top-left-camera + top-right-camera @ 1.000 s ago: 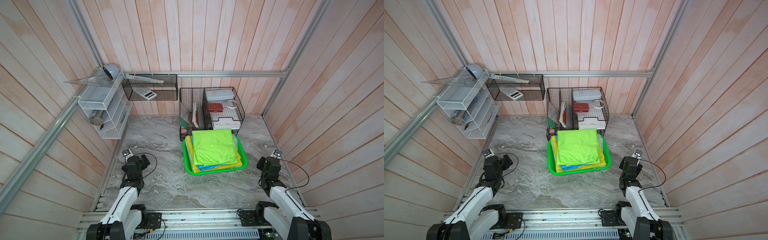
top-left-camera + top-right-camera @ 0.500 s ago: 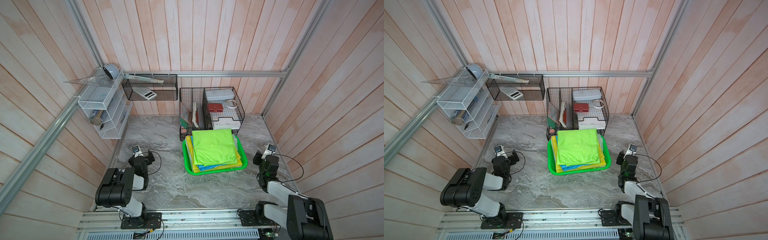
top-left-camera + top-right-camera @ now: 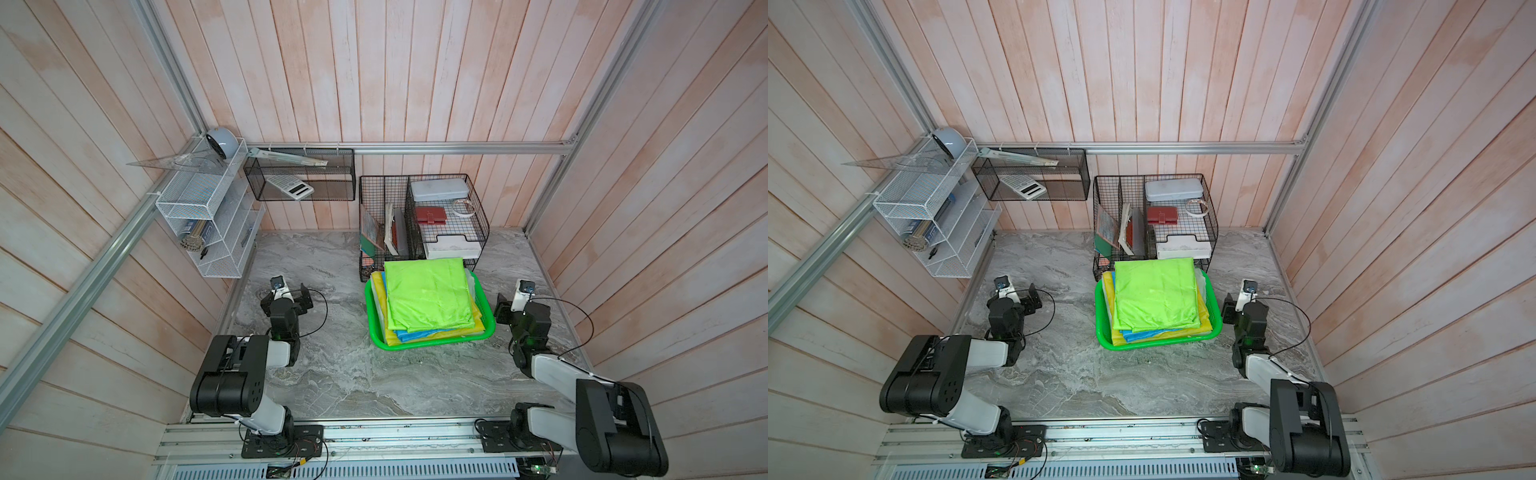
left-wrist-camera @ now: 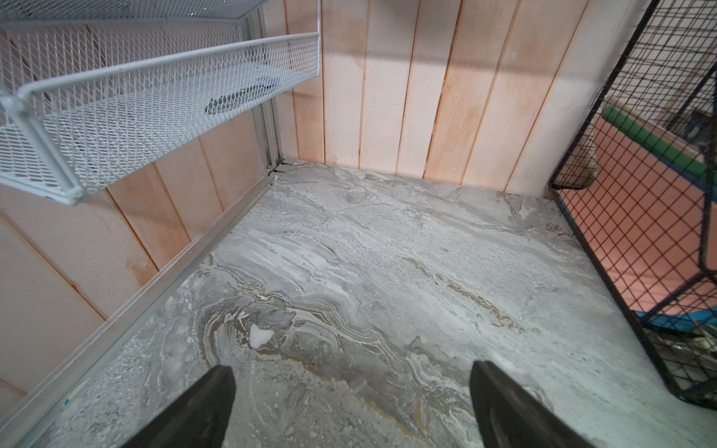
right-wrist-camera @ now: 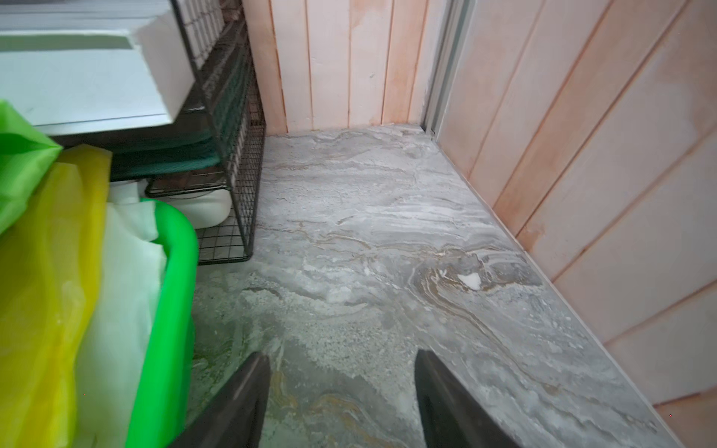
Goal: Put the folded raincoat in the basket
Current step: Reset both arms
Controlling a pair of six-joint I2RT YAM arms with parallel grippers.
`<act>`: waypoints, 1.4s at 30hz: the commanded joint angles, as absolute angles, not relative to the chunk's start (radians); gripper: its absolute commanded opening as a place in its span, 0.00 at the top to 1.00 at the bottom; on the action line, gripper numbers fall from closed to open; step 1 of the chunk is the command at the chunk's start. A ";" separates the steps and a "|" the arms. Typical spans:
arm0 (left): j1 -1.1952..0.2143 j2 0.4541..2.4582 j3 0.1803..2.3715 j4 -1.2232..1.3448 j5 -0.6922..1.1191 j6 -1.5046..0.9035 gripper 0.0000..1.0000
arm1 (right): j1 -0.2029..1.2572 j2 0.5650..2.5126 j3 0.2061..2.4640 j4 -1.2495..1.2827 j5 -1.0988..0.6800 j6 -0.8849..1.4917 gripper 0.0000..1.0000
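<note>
1. We look down into a booth with pale wood-plank walls and a grey marble table [image 3: 332,374].
2. Nearest us, both arms are mounted on a metal rail [image 3: 374,436] along the table's front edge. Each arm is folded, with its gripper pointing towards the back wall.
3. The left gripper [image 4: 349,374] hangs low over bare marble on the left side, well apart from the basket. Its jaws are spread wide, and we see nothing between them.
4. The right gripper [image 5: 341,357] hangs low just beside the basket's right side. Its jaws also stand apart and hold nothing.
5. The green basket [image 3: 491,328] sits on the table between the two grippers, as both top views show.
6. The folded raincoat [image 3: 428,295], lime green, lies in the basket on top of a stack [image 3: 419,334] of yellow, blue and white folded sheets. Its far edge reaches the foot of the rack behind.
7. That black wire rack [image 3: 480,216] stands against the back wall. It holds books [image 3: 390,228] on the left and a white case [image 3: 436,189], a red wallet [image 3: 431,215] and a white tray [image 3: 451,247] on the right.
8. Farther left, a black mesh box [image 3: 345,174] hangs on the wall with a calculator [image 3: 291,187] inside.
9. A white mesh shelf [image 3: 199,199] is fixed to the left wall.
</note>
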State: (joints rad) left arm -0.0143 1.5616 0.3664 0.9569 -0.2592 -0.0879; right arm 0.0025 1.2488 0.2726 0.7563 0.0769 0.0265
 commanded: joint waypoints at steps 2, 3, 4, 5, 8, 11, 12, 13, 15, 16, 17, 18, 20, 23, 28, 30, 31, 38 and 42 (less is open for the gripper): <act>-0.015 1.558 0.341 0.988 -0.253 -0.069 0.00 | 0.052 1.511 0.220 1.144 0.210 0.017 0.32; -0.016 1.557 0.339 0.984 -0.247 -0.071 0.00 | 0.039 1.590 0.208 1.293 0.219 0.046 0.32; -0.015 1.558 0.341 0.983 -0.252 -0.071 0.00 | 0.026 1.639 0.194 1.390 0.193 0.053 0.32; -0.016 1.560 0.349 0.969 -0.257 -0.074 0.00 | 0.022 1.590 0.192 1.300 0.184 0.060 0.32; -0.011 1.558 0.373 0.925 -0.257 -0.078 0.00 | -0.008 1.507 0.347 0.882 0.111 0.063 0.28; -0.011 1.559 0.373 0.922 -0.257 -0.078 0.00 | -0.036 1.491 0.423 0.725 0.066 0.098 0.02; -0.012 1.562 0.374 0.924 -0.258 -0.077 0.00 | -0.034 1.496 0.420 0.740 0.057 0.087 0.02; -0.010 1.559 0.375 0.921 -0.256 -0.078 0.00 | -0.035 1.503 0.409 0.774 0.056 0.086 0.02; -0.011 1.561 0.373 0.923 -0.256 -0.078 0.00 | -0.035 1.549 0.365 0.929 0.051 0.086 0.02; -0.011 1.560 0.374 0.921 -0.256 -0.078 0.00 | -0.035 1.571 0.347 1.004 0.049 0.092 0.02; -0.010 1.561 0.374 0.923 -0.256 -0.078 0.00 | -0.034 1.558 0.331 1.005 0.044 0.084 0.02; -0.011 1.558 0.375 0.921 -0.257 -0.078 0.00 | -0.033 1.545 0.326 0.994 0.033 0.077 0.02; -0.011 1.561 0.375 0.922 -0.256 -0.078 0.00 | -0.032 1.555 0.341 0.984 0.034 0.077 0.02; -0.011 1.559 0.375 0.921 -0.256 -0.078 0.00 | -0.031 1.549 0.375 0.909 0.014 0.066 0.02; -0.011 1.560 0.375 0.922 -0.256 -0.078 0.00 | -0.029 1.556 0.376 0.922 0.008 0.061 0.02; -0.011 1.561 0.375 0.922 -0.256 -0.078 0.00 | -0.029 1.555 0.376 0.922 0.008 0.061 0.02; -0.010 1.560 0.375 0.922 -0.256 -0.078 0.00 | -0.029 1.556 0.375 0.922 0.008 0.061 0.02; -0.011 1.560 0.375 0.922 -0.256 -0.079 0.00 | -0.028 1.558 0.380 0.914 0.008 0.058 0.02; -0.011 1.561 0.375 0.922 -0.256 -0.078 0.00 | -0.030 1.561 0.387 0.905 0.002 0.061 0.02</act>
State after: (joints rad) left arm -0.0132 1.5616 0.3588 0.9268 -0.2596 -0.0856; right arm -0.0307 1.5337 0.3809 0.9905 0.0006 0.0956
